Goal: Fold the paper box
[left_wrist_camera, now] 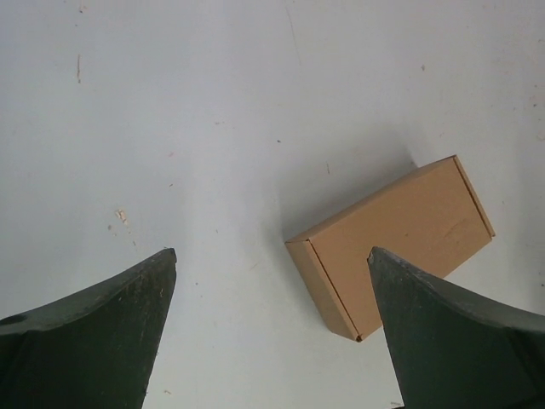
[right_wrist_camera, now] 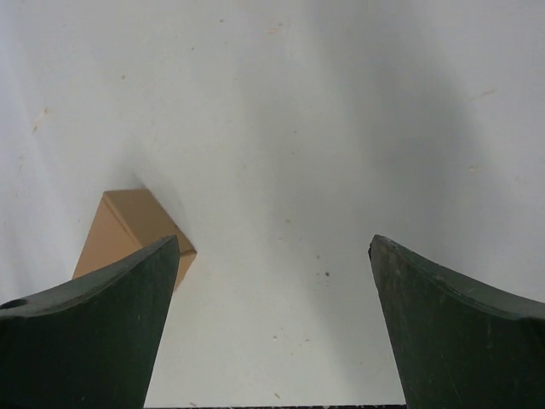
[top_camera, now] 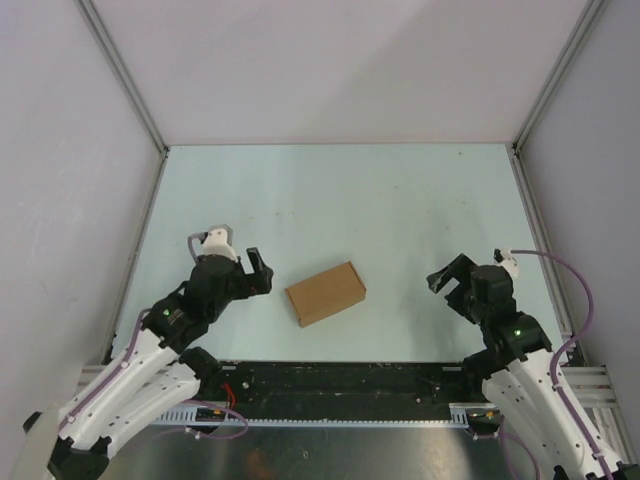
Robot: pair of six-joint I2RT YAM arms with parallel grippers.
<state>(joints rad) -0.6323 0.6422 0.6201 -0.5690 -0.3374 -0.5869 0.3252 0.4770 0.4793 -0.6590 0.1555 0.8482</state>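
The paper box [top_camera: 326, 293] is a closed brown cardboard carton lying flat on the table near its front edge, between the two arms. In the left wrist view the box [left_wrist_camera: 400, 239] lies ahead and to the right, partly behind the right finger. In the right wrist view only a corner of the box [right_wrist_camera: 128, 230] shows behind the left finger. My left gripper [top_camera: 243, 262] stands open just left of the box, not touching it. My right gripper [top_camera: 452, 282] stands open well to the right of it. Nothing is between either pair of fingers.
The pale table surface [top_camera: 340, 200] is fenced by grey walls and aluminium rails [top_camera: 130, 100] at left and right. A black strip and cable tray [top_camera: 340, 385] run along the near edge between the arm bases.
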